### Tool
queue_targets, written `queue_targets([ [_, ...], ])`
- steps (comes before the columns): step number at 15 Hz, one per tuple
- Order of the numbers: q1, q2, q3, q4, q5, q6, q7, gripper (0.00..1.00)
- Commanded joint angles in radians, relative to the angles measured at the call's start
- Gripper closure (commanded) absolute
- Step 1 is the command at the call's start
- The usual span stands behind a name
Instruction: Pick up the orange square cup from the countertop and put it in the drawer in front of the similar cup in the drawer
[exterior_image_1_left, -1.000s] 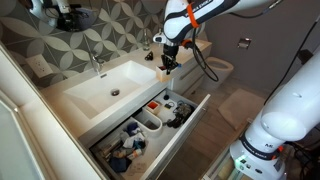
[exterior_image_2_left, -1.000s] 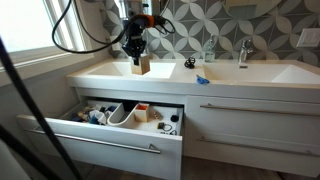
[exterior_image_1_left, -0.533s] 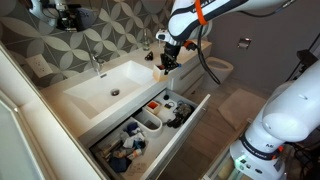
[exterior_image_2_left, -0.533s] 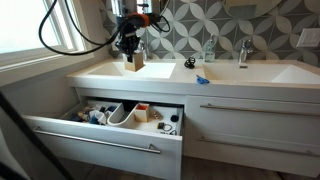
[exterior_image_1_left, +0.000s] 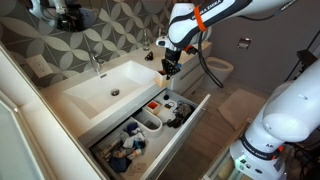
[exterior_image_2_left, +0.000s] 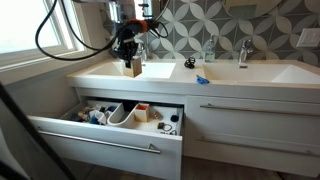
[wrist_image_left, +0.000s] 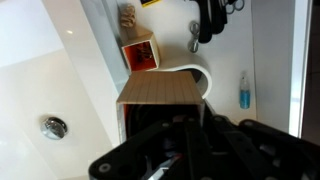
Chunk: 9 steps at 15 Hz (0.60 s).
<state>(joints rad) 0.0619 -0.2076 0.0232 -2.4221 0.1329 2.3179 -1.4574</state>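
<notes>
Countertop: we see a long white vanity countertop crossing the middle of the frame in an exterior view. From another angle the countertop runs from lower left toward centre right.
Drawer: a wide, shallow white drawer stands pulled out under it, at the lower left of the frame. In both exterior views we see mixed dark and blue toiletries inside.
Arm: the white robot arm enters from the upper right and bends down toward the end of the countertop, right of the basin.
Basin: a rectangular white built-in basin sits at middle left, with a chrome faucet behind it.
Bins: white rounded organizer bins lie inside the drawer, near its middle.
Claw: the black claw points down at upper centre-left, its fingers closed on the small orange square cup.
Cup: the orange square cup hangs pinched in the claw over the end of the countertop, higher in the frame than the open drawer. Its base is clear of the surface. In the wrist view it fills the centre as a tan square.
Twin: a tiny orange-red squarish cup sits in the drawer. In the wrist view it lies just above the held cup, beside a bin's curved white wall.
</notes>
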Motion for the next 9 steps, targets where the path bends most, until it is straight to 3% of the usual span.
queue_targets([
  [1, 0.022, 0.008, 0.002, -0.084, -0.045, 0.004, 0.022, 0.98],
  [5, 0.029, 0.071, 0.011, -0.143, -0.075, 0.037, 0.044, 0.98],
  [9, 0.022, 0.154, 0.014, -0.182, -0.113, 0.161, 0.019, 0.98],
])
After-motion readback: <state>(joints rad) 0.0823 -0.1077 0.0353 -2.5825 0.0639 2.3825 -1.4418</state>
